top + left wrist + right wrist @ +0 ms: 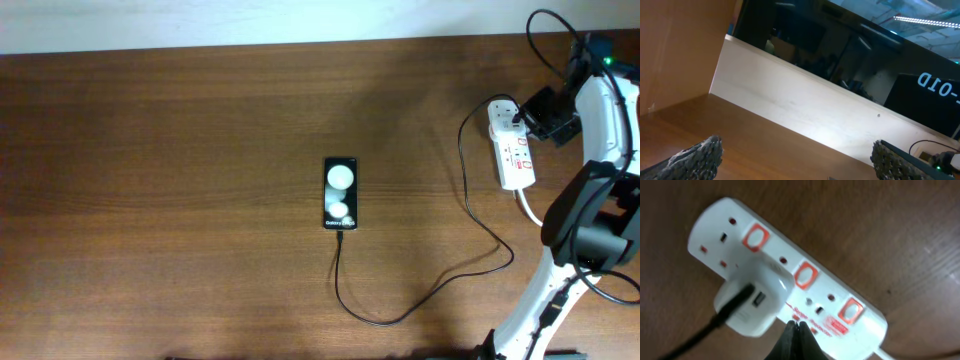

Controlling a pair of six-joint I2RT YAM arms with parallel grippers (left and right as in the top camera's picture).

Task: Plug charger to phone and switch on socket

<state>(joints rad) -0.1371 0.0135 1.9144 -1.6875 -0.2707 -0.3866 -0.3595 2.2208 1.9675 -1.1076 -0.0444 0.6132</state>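
Right gripper (530, 120) is seen from overhead at the plugged end of the socket (515, 155). The phone (340, 192) is laid well apart to its left on the table (150, 200), and the charger (400, 318) is looped from the phone's near end up to the socket.

On the left wrist view, the left gripper (797, 152) is spread wide above the table.

On the right wrist view, the right gripper's fingers (790, 342) are pressed together at the socket's edge, just below the middle red switch (805, 275) and possibly touching the casing. The white plug (752, 302) is seated just left of them.
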